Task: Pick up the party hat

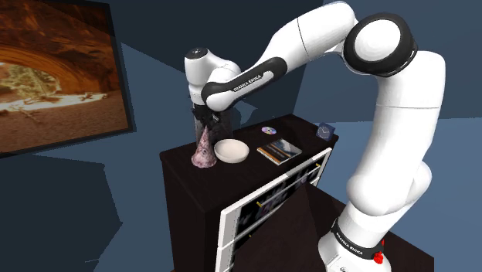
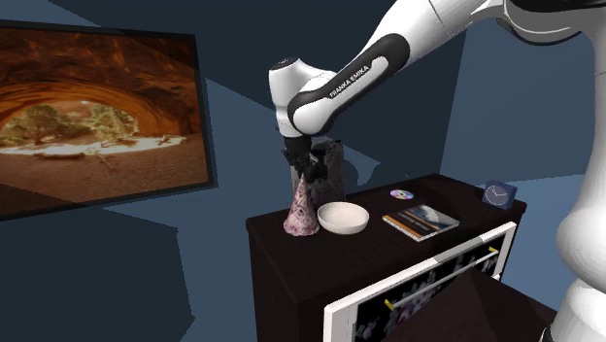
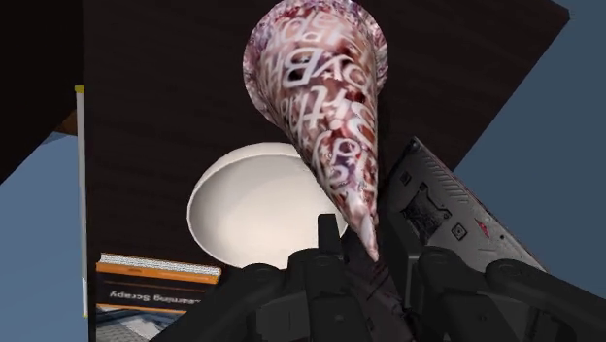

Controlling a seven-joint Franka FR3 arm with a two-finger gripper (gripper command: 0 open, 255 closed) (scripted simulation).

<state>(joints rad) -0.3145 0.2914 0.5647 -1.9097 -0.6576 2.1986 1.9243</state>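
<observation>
Hanging straight down over the dark dresser (image 1: pixel 181 174), the black gripper (image 1: pixel 207 124) sits at the tip of the party hat (image 1: pixel 204 148). In the wrist view the gripper (image 3: pixel 367 245) meets the hat's narrow end, and I cannot tell whether the jaws are clamped on it or merely close about it. The party hat (image 3: pixel 320 87) is a cone patterned in dark red with pale lettering. It stands upright with its wide base on the dresser top, near the corner towards the shoulder view's left.

A white bowl (image 1: pixel 231 151) sits mouth up just beside the hat, at its 3 o'clock in the shoulder view. Close behind the hat, at its 1 o'clock in the second exterior view, stands a dark box (image 2: pixel 328 165).

Farther along the top, at the bowl's 3 o'clock, a book (image 1: pixel 279 150) lies flat. A small disc (image 1: pixel 268 129) lies at the book's 11 o'clock. A little blue clock (image 1: pixel 325 130) stands at the book's 2 o'clock, by the far corner.

Below the top, at the hat's 5 o'clock, a white drawer front (image 1: pixel 239 224) sits closed. On the blue wall, at the hat's 10 o'clock, hangs a large picture (image 1: pixel 54 69) of a red rock arch.
</observation>
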